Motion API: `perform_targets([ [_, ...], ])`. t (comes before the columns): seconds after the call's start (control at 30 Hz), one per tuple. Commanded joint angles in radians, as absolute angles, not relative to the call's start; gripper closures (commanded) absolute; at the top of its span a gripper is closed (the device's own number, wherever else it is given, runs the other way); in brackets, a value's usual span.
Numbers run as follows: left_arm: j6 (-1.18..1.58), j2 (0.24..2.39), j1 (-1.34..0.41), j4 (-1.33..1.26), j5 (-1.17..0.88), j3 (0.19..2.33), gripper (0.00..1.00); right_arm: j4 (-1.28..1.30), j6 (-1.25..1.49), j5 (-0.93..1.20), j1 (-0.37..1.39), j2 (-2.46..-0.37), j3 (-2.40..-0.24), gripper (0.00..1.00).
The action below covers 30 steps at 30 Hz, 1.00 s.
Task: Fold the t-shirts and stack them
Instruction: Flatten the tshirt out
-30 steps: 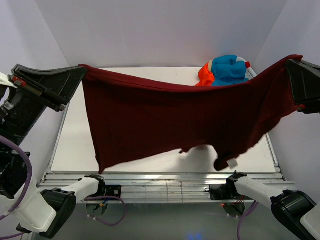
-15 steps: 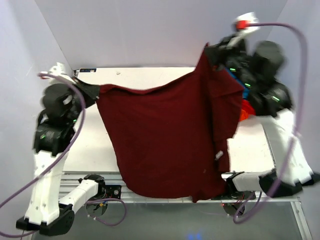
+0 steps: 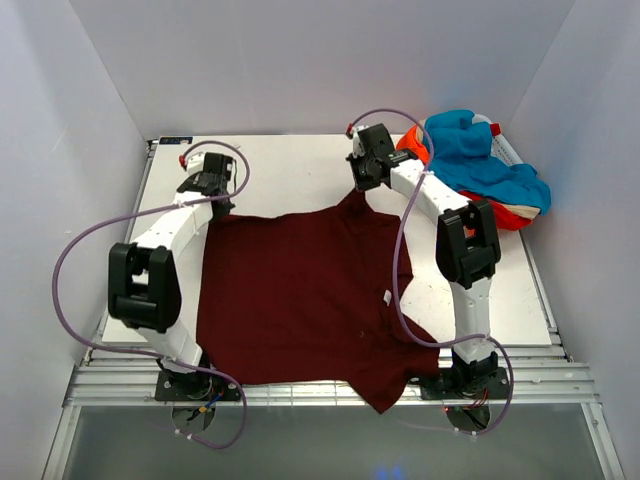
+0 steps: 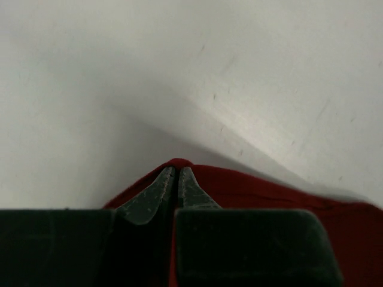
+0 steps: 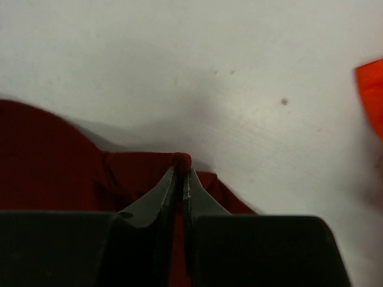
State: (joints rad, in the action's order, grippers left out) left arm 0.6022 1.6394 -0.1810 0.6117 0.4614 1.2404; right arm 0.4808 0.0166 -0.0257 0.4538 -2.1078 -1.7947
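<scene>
Maroon cloth shirt (image 3: 300, 300) lies spread mid-frame — left gripper (image 4: 176, 174) and right gripper (image 5: 179, 174) each pinch an upper corner — rumpled turquoise-orange heap (image 3: 480, 165) upper right.

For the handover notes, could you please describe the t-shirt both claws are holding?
On the white table, look at the middle. The dark maroon t-shirt lies spread flat there, its far edge pinched by the left claw and right claw. Unlike the crumpled turquoise and orange-red shirts in the far right corner, it is plain, dark and laid out.
</scene>
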Motion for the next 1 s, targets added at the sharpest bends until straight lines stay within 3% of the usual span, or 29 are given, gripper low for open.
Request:
perform_targets([
  [0.0,0.58,1.686,-0.166,0.555,0.587,1.403,1.0,0.413,0.005,-0.187,0.451,-2.063,-1.98,0.92],
  [0.03,0.569,1.718,-0.164,0.552,0.6,1.431,1.0,0.396,0.005,-0.195,0.451,-2.051,-1.977,0.89],
  [0.07,0.557,1.735,-0.164,0.552,0.609,1.49,0.99,0.384,-0.026,-0.207,0.451,-2.042,-1.97,0.66],
  [0.13,0.505,1.779,-0.163,0.551,0.635,1.551,0.9,0.37,-0.035,-0.261,0.451,-2.01,-1.939,0.44],
  [0.17,0.488,1.79,-0.161,0.552,0.637,1.596,0.8,0.37,-0.035,-0.277,0.451,-1.999,-1.922,0.36],
  [0.27,0.456,1.805,-0.161,0.555,0.661,1.629,0.51,0.361,-0.034,-0.305,0.453,-1.928,-1.803,0.36],
  [0.33,0.453,1.802,-0.16,0.561,0.663,1.634,0.46,0.335,-0.011,-0.292,0.451,-1.862,-1.677,0.36],
  [0.57,0.479,1.755,-0.16,0.575,0.629,1.545,0.41,0.273,0.057,-0.152,0.457,-1.736,-1.402,0.37],
  [0.97,0.515,1.69,-0.173,0.586,0.491,1.353,0.44,0.325,0.11,-0.04,0.46,-1.891,-1.437,0.43],
])
